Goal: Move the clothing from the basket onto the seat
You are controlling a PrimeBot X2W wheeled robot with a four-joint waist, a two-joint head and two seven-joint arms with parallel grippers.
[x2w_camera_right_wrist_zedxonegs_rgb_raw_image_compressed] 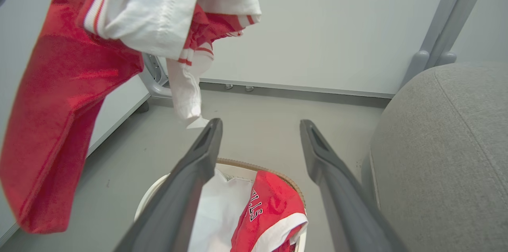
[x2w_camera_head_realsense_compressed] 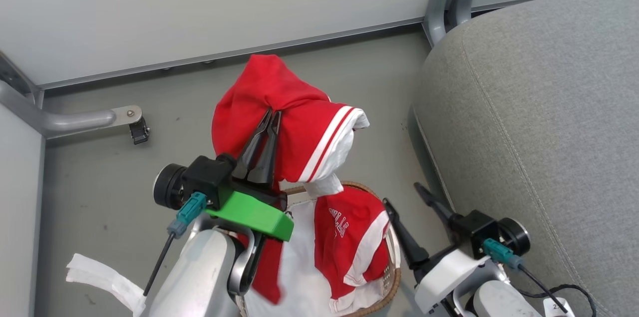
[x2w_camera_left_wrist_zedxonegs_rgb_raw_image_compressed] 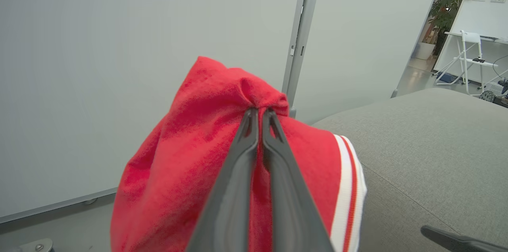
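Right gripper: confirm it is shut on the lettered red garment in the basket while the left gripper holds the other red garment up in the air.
Wrong. The right gripper is open, fingers spread above the basket, gripping nothing; the lettered red garment lies in the basket, as the right wrist view shows. The left gripper does hold the other red garment up.

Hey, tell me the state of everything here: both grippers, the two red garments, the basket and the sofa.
Left gripper: shut on the lifted red garment.
Right gripper: open, holding nothing.
Lifted red garment: hanging from the left gripper, over the basket.
Lettered red garment: lying in the basket.
Basket: upright on the floor, the lettered red garment and a white cloth inside.
Seat: no clothing on the part in view.
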